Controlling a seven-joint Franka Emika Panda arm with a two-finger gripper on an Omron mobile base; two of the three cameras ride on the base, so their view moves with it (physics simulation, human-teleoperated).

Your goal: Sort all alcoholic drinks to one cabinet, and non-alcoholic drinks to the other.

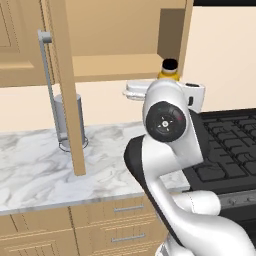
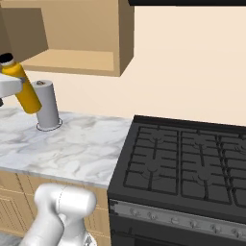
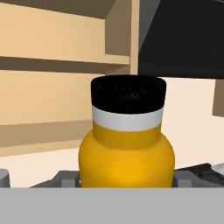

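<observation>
I have the orange bottle grasped in the tool, tilted and carried in the air above the surface, just below the open narrow cabinet. By my reading it is not yet shelved, so the sorting is unfinished; I cannot say where the alcoholic bottles stand. The cabinet's door with its grey bar handle hangs open over the surface's back edge, beside a grey cylinder. The stove adjoins the surface's right edge; the door could snag my lift.
</observation>
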